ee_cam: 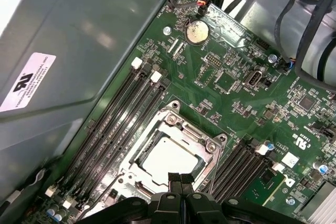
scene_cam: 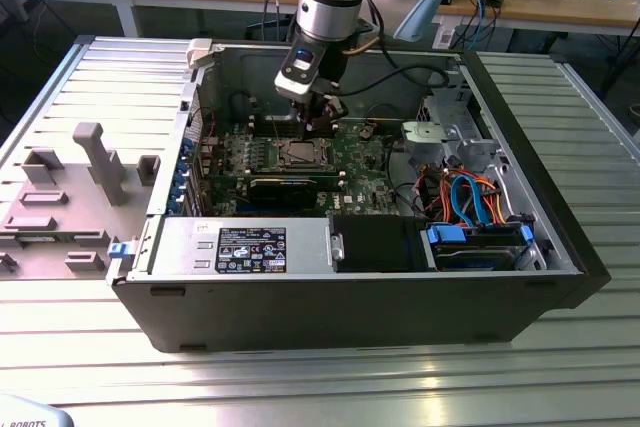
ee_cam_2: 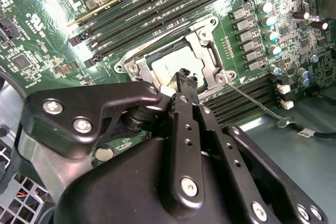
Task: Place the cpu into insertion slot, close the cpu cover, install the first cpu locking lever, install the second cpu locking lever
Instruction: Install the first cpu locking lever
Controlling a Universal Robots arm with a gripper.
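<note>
In both wrist views the cpu (ee_cam: 165, 161) (ee_cam_2: 168, 69) lies flat in the insertion slot (scene_cam: 298, 154) on the green board. Its silvery top shows through the window of the cpu cover (ee_cam: 181, 129) (ee_cam_2: 202, 40), which lies down over it. A thin wire locking lever (ee_cam_2: 257, 103) (ee_cam: 214, 169) stands free of the socket, angled out over the memory slots. My gripper (ee_cam: 180, 178) (ee_cam_2: 184, 77) (scene_cam: 318, 125) hangs just above the socket's edge. Its black fingertips are shut together with nothing between them.
Black memory slots (ee_cam: 121, 124) flank the socket on both sides. The open case's walls (scene_cam: 330, 62) surround the board, with a power supply (scene_cam: 240, 247) in front and a drive cage with blue and orange cables (scene_cam: 475, 202) at the exterior view's right. A grey fixture (scene_cam: 70, 197) sits outside at the left.
</note>
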